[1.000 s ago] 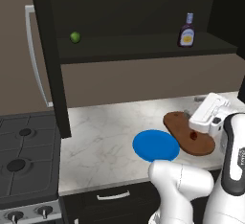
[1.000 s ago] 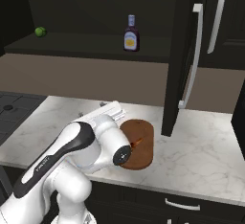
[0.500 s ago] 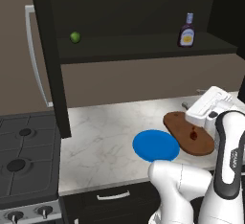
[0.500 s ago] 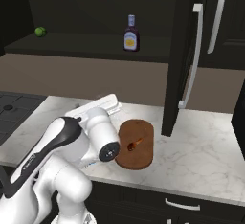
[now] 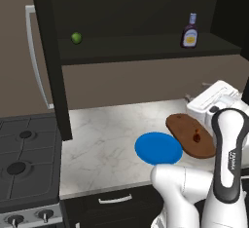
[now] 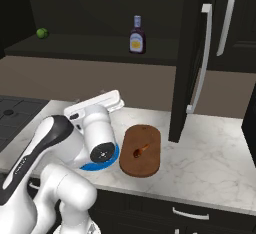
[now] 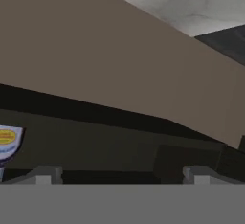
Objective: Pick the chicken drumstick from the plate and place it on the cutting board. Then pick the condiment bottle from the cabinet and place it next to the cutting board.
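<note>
Rendered home kitchen. Marble-patterned bench (image 5: 107,139) along a plain brown wall. Gas hob (image 5: 24,163) with dark burners at the left end, control knobs (image 5: 29,218) on its front edge. Dark, nearly black wall cabinet (image 5: 146,8) above, door swung open with a long silver handle (image 6: 200,58). On its shelf, a condiment bottle (image 5: 189,31) and a small green fruit (image 5: 76,38), well apart. Lower drawers (image 6: 190,213) under the bench, silver pulls. Food-prep items on the bench: blue plate (image 5: 158,148), wooden cutting board (image 6: 141,149) just beside it, chicken drumstick (image 6: 139,150) lying on the board.
</note>
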